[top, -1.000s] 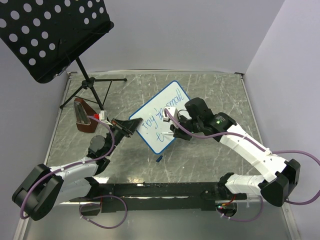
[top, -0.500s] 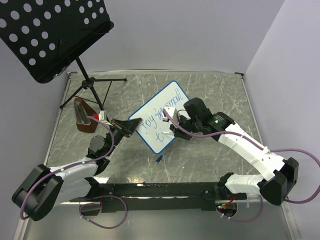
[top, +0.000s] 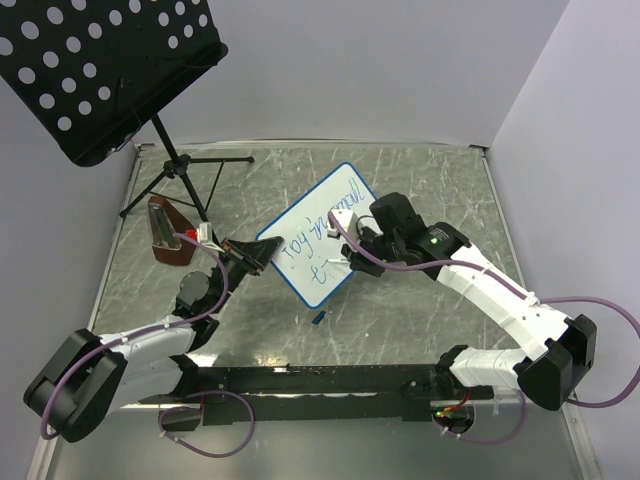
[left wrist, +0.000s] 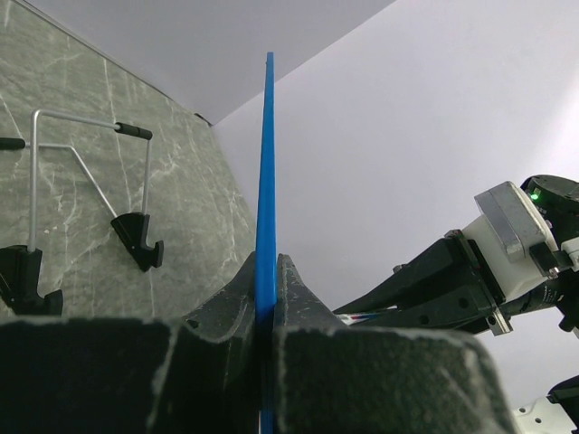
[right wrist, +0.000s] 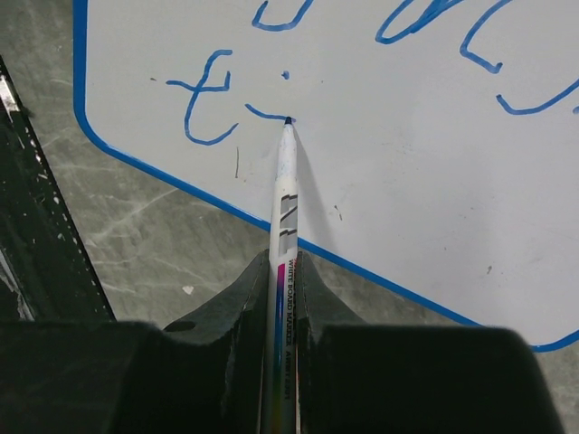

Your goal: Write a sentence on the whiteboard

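Right pincer [right wrist: 282,271]: clamped on the slim white marker pen [right wrist: 284,194].
Tip: we see it on the blue-framed whiteboard [right wrist: 389,163] — just beside the handwritten blue "t" [right wrist: 204,108].

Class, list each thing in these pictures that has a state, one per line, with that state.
left tool: shut on the edge of the whiteboard.
right tool: shut on the marker.
whiteboard: held by one edge, partly written on.
marker: uncapped, tip touching the whiteboard.
sentence: unfinished, second line barely begun.
music stand: standing, desk tilted.
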`<state>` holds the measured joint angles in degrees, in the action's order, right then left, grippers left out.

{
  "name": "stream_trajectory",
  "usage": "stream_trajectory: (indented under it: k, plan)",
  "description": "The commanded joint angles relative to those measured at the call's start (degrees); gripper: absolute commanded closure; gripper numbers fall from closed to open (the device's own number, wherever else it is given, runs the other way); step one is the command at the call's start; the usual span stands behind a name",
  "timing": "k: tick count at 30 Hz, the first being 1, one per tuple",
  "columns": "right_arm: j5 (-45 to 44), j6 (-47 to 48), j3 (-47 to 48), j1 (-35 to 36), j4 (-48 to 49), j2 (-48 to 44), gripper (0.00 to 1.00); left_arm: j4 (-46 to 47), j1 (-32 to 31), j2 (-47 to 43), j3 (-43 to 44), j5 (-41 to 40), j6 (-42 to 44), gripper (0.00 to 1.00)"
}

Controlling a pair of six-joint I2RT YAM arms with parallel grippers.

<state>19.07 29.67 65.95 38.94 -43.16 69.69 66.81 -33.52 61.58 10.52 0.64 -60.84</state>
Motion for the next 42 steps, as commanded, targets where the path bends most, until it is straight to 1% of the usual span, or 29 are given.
stream_trajectory:
  k: [1,8,15,26,35,42]
  plan:
    - [2.1,1.9,0.7,-0.3,-1.8,0.1,1.00,12.6,0.3,-2.1,1.3,0.0,-2.5,0.99]
    - [3.9,4.3,-0.1,-0.3,-4.8,-0.3,1.00,12.6,0.3,-1.6,1.5,0.1,-2.5,0.99]
    - [1.3,5.0,-1.1,-0.4,-5.6,-0.3,1.00,13.2,0.2,-0.8,1.9,0.3,-2.8,0.99]
    - [-1.6,1.8,1.4,-1.0,-2.0,1.2,1.00,12.2,0.3,-1.6,1.7,0.3,-2.4,0.99]
    - [1.7,0.1,4.5,-3.9,0.5,-0.2,1.00,12.9,0.3,-1.4,1.3,0.2,-2.7,0.99]
    - [1.8,-1.0,5.0,-4.5,3.0,0.3,1.00,13.5,0.4,-1.1,1.0,0.5,-3.0,0.99]
